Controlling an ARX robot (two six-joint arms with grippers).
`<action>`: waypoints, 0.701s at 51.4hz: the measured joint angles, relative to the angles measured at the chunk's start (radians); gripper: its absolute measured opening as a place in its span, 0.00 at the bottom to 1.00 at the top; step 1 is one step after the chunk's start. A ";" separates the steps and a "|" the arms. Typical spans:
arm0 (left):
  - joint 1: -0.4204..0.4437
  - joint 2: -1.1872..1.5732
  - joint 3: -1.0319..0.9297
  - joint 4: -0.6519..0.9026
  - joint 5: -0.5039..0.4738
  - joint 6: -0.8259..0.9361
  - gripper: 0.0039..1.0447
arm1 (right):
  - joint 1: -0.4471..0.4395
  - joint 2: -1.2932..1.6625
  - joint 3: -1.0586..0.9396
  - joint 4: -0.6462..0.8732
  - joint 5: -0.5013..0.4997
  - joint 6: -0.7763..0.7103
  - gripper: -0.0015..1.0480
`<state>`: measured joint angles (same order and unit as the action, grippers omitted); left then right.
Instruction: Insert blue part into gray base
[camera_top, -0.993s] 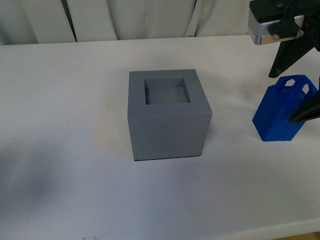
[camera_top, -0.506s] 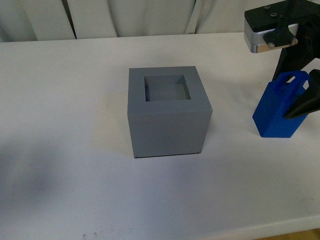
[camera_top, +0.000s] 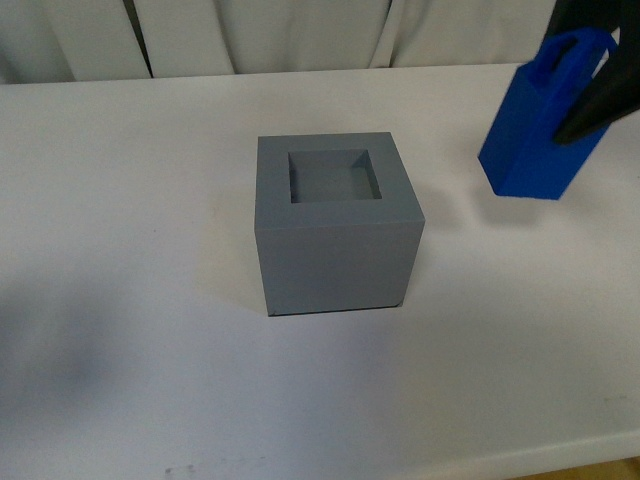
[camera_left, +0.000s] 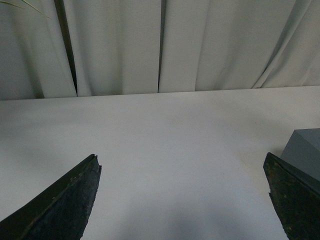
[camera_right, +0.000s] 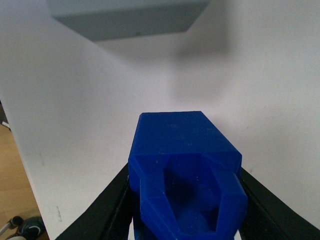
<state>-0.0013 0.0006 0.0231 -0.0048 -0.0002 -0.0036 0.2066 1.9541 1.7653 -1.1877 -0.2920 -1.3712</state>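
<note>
The gray base (camera_top: 335, 240) stands mid-table, its square recess (camera_top: 335, 178) facing up and empty. To its right, the blue part (camera_top: 535, 125) hangs tilted above the table, off the surface. My right gripper (camera_top: 590, 60) is shut on its looped top, one black finger (camera_top: 600, 108) showing at the frame's edge. The right wrist view shows the blue part (camera_right: 187, 165) clamped between both fingers (camera_right: 107, 210), with the gray base (camera_right: 125, 15) beyond it. My left gripper (camera_left: 181, 157) is open over bare table, a corner of the gray base (camera_left: 306, 150) beside one finger.
The white table (camera_top: 150, 200) runs back to pale curtains (camera_top: 260, 35). Its front edge (camera_top: 560, 455) is near the bottom of the front view. Wooden floor (camera_right: 15, 175) shows past the table edge in the right wrist view.
The right gripper closed on the blue part's top and lifted it off the table, carrying it up and slightly left. The gray base has not moved.
</note>
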 joint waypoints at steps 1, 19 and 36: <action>0.000 0.000 0.000 0.000 0.000 0.000 0.94 | 0.010 0.000 0.019 -0.013 -0.010 0.008 0.45; 0.000 0.000 0.000 0.000 0.000 0.000 0.94 | 0.109 0.000 0.127 -0.074 -0.055 0.062 0.45; 0.000 0.000 0.000 0.000 0.000 0.000 0.94 | 0.207 -0.006 0.121 -0.049 -0.053 0.116 0.45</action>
<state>-0.0013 0.0006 0.0231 -0.0048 -0.0002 -0.0040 0.4133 1.9480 1.8862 -1.2366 -0.3450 -1.2556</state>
